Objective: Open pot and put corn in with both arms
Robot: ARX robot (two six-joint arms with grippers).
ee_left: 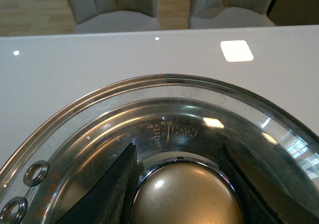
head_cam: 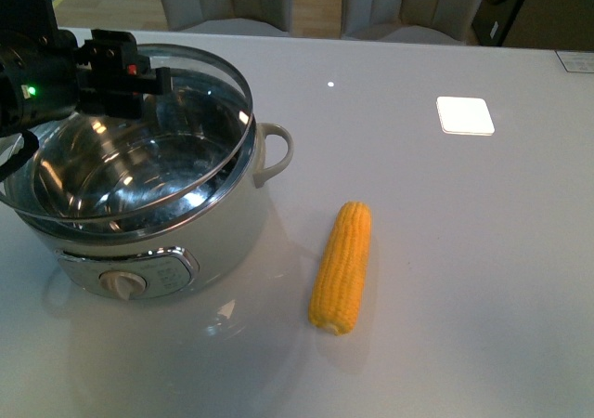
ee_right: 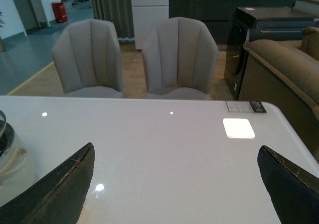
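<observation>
The white pot point(head_cam: 227, 228) stands at the table's left, with its control knob facing the front and the steel bowl showing. My left gripper point(head_cam: 119, 68) is shut on the knob point(ee_left: 184, 196) of the glass pot lid point(head_cam: 239, 84) and holds the lid tilted just above the pot's rim. In the left wrist view the dark fingers point(ee_left: 117, 184) clamp the knob on both sides. The yellow corn point(head_cam: 342, 267) lies on the table right of the pot, apart from it. My right gripper point(ee_right: 175, 148) is open and empty above the table, out of the front view.
A bright white square patch point(head_cam: 464, 115) is on the table at the back right. Two grey chairs point(ee_right: 134, 55) stand behind the table's far edge. The pot's side handle point(ee_right: 12, 162) shows at the edge of the right wrist view. A sofa point(ee_right: 284, 69) stands beyond the table.
</observation>
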